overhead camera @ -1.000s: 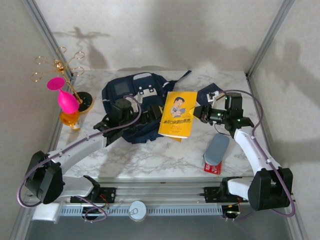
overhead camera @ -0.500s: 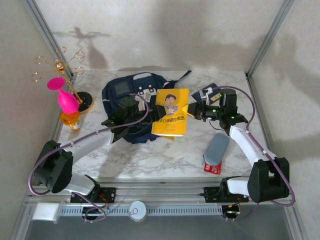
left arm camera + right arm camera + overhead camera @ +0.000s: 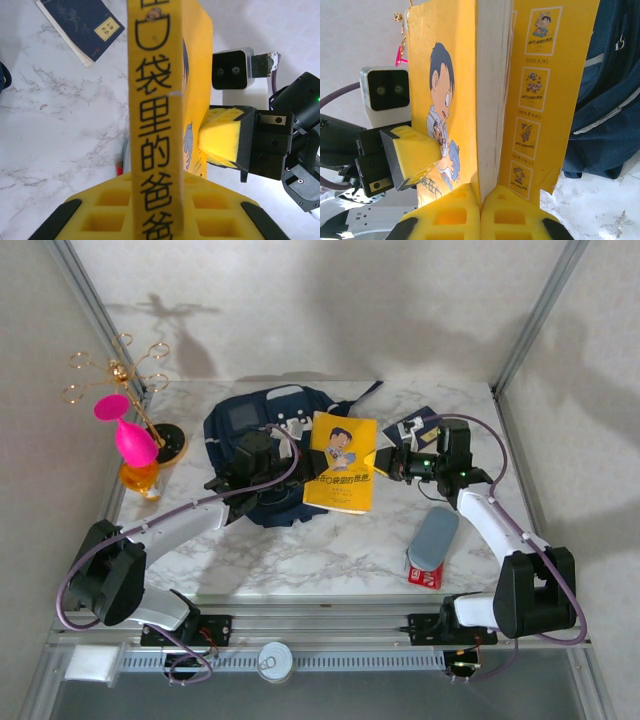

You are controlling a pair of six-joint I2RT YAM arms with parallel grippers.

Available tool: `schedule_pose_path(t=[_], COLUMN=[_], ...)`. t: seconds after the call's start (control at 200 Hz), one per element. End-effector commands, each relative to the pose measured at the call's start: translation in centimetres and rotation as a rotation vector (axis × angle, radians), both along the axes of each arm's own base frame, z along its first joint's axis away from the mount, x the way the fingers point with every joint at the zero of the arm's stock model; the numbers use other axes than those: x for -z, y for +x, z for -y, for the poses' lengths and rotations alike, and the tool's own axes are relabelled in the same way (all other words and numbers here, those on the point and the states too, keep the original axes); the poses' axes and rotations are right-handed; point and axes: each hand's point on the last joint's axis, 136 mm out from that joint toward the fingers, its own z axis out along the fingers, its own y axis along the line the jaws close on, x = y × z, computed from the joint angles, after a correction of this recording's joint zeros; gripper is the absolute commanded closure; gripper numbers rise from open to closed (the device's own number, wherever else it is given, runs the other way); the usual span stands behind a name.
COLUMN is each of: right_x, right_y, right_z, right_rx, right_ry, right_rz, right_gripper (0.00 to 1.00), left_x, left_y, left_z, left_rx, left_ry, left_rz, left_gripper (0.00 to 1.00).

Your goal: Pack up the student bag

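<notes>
The left gripper point(image 3: 155, 200) and right gripper point(image 3: 480, 200) are both clamping the upright yellow book point(image 3: 342, 475), from 9 and 3 o'clock. The student bag point(image 3: 222, 440) is lying just beyond, at the book's 10 o'clock; its contents cannot be told. The left wrist view is showing a navy booklet point(image 3: 82, 25) farther out.

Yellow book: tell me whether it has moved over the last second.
Yes. The yellow book has shifted left, farther over the navy backpack, away from the grey pouch.
</notes>
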Motion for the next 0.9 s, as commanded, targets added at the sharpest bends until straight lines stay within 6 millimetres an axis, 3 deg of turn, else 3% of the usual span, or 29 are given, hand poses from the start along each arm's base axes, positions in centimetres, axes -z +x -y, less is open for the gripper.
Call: schedule_pose_path(t=[0.0, 0.055, 0.295, 0.601, 0.721, 0.896], right_x=[-0.6, -0.6, -0.8, 0.1, -0.7, -2.7], right_y=[-0.4, -0.4, -0.1, 0.9, 0.4, -0.3], right_z=[-0.4, -0.2, 1.6, 5.5, 4.6, 2.9], right_rx=[-0.032, -0.027, 0.039, 0.210, 0.152, 0.068], right_ry=[0.004, -0.010, -0.062, -0.119, -0.012, 0.126], right_rz=[0.043, 0.048, 0.078, 0.025, 0.018, 0.043], right_gripper=[0.86, 0.82, 0.45, 0.02, 0.01, 0.01], left_x=[-4.5, -4.8, -7.1, -9.2, -11.2, -12.2], left_y=[-0.5, -0.5, -0.3, -0.1, -0.9, -1.0], left_z=[1.1, 1.1, 0.6, 0.6, 1.0, 2.0], left_rx=[0.039, 0.035, 0.003, -0.012, 0.014, 0.029], left_ry=[-0.082, -0.085, -0.132, -0.227, -0.312, -0.344], left_rz=[0.106, 0.114, 0.158, 0.175, 0.198, 0.196], left_gripper=[1.00, 1.00, 1.00, 1.00, 1.00, 1.00])
